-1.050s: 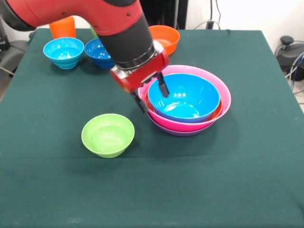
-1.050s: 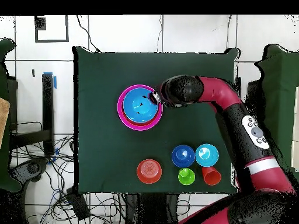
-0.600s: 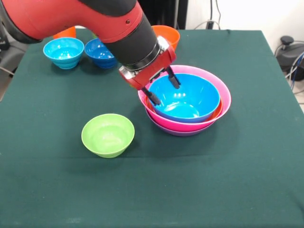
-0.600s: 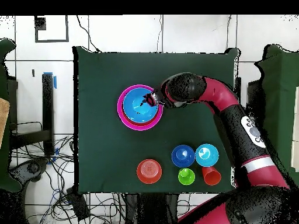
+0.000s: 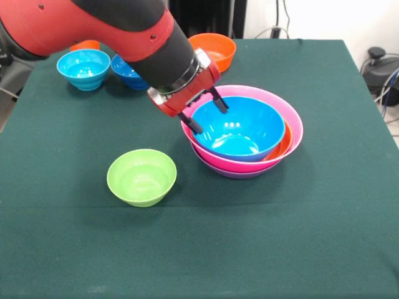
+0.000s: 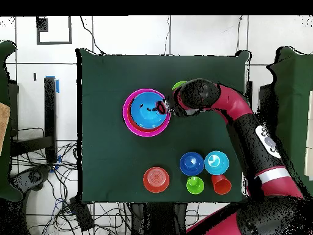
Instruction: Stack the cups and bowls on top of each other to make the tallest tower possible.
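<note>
Black fingertips of your gripper (image 5: 204, 111) are straddling the near-left rim of the big blue bowl (image 5: 240, 128), one finger inside and one outside, so the jaws are open around that rim. Compared with half a second ago, the bowl is sitting tilted, its near-left side lifted and more of the wide orange bowl (image 5: 285, 140) showing at its right. You are seeing the tower (image 5: 293, 134) resting mid-table: blue in orange, in pink, with purple at the base. The lime-green bowl (image 5: 141, 177) is lying alone near the front-left. At the far edge, the light-blue bowl (image 5: 83, 68), dark-blue bowl (image 5: 126, 68) and small orange bowl (image 5: 216, 49) are standing unmoved. Overhead, the lime-green cup (image 6: 195, 184) and orange cup (image 6: 220, 183) are sitting side by side.
</note>
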